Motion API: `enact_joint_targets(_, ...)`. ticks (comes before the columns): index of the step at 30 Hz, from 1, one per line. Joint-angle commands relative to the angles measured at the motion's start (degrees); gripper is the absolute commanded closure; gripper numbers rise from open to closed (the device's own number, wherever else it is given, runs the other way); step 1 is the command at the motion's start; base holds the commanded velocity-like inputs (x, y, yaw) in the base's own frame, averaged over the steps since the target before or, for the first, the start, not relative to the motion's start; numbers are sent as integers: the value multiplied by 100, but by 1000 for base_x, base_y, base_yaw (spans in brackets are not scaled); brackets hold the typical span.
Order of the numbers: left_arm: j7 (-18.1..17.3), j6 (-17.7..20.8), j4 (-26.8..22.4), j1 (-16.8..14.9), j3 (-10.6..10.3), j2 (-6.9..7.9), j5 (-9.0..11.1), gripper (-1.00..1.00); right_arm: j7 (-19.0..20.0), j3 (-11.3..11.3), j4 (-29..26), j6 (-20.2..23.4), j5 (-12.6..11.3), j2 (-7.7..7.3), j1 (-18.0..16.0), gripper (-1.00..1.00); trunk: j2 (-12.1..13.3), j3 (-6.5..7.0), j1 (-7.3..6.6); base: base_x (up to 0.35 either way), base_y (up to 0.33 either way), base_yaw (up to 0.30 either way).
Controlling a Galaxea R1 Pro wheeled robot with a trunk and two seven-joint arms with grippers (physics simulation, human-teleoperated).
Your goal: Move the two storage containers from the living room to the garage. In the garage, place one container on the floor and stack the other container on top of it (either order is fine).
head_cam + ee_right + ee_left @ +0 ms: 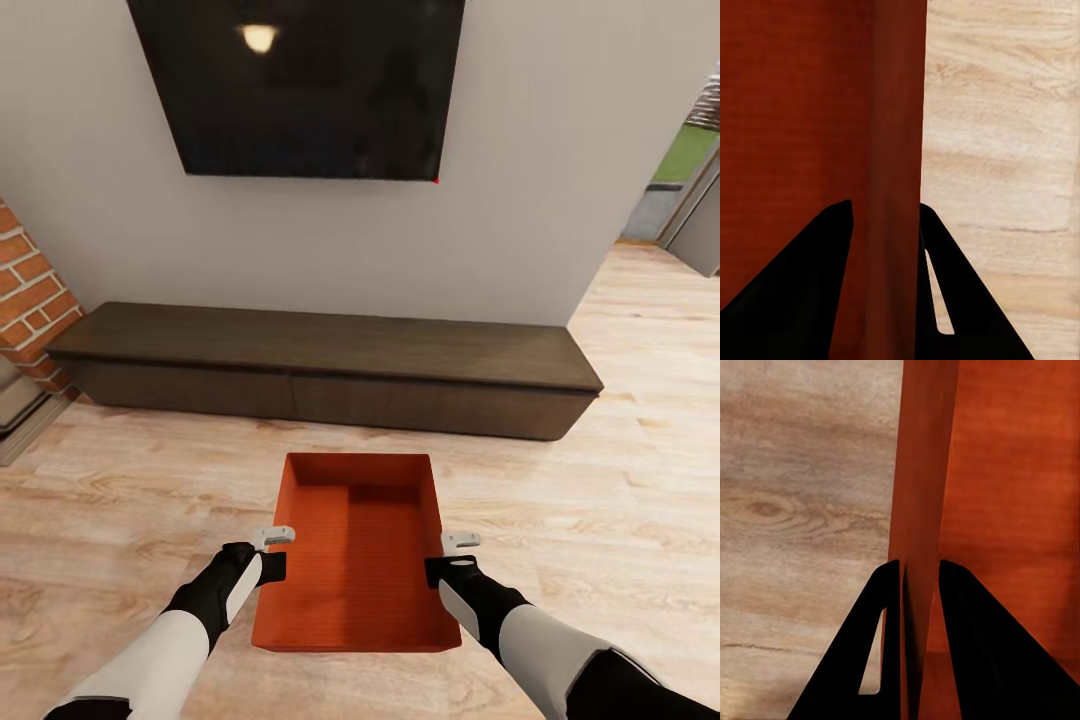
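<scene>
Your left fingers (pixel 272 552) and right fingers (pixel 452 557) each pinch a side wall of the bin (pixel 355 560), held above the wood floor (pixel 120 500). Thin walls could slip if you turn unevenly. Beyond stand the cabinet (pixel 320 370) and TV (pixel 300 85).

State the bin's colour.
Orange-red all over; the bin shows best in the head view.

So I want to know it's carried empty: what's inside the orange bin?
Nothing shows inside the orange bin: just its bare flat bottom and a corner shadow. The left gripper and right gripper pinch its side walls. The wood floor under it is bare.
</scene>
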Motion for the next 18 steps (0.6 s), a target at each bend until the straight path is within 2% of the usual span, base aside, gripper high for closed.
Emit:
enact_joint_targets(1, 70, 44, 4, 4, 19, -1, -90, 100, -45, 3, -197, -52, 65, -1, -4, 100, 40, 14, -23, 0, 0, 0)
enact_joint_targets(18, 78, 49, 4, 4, 20, -1, -90, 100, -69, -30, -200, -61, 60, 10, -4, 100, 721, 322, -396, 0, 0, 0)
